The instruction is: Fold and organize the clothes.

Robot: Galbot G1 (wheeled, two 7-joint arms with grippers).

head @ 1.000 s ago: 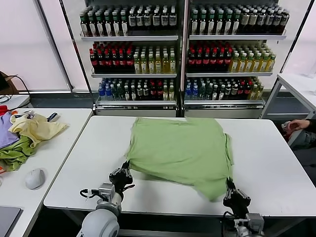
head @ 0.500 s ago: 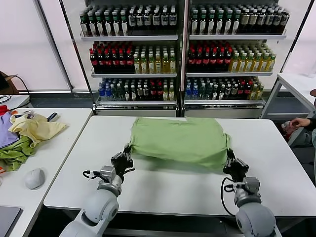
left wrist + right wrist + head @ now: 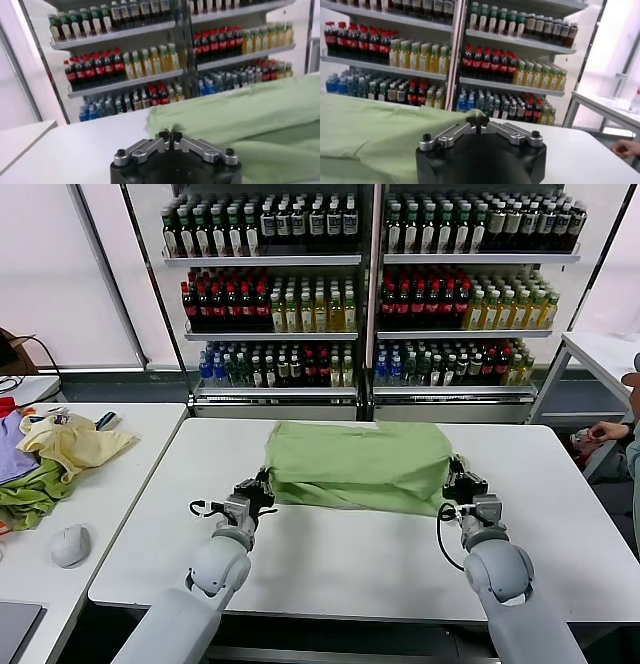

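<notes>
Shirt: near hem now carried back over itself, a doubled band mid-table.
Left gripper: pinched on left corner.
Right gripper: pinched on right corner.
Meaning: first fold looks laid; release likely next.

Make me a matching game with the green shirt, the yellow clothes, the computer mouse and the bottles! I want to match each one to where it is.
Things:
1. light-green cotton shirt
2. pale yellow garment
3. grey computer mouse
4. rows of drink bottles

Places:
A. on the shelves at the back
B. near edge of the left side table
C. folded on the middle white table
D. piled on the left side table, farther back

Pairs: 1-C, 2-D, 3-B, 4-A
</notes>
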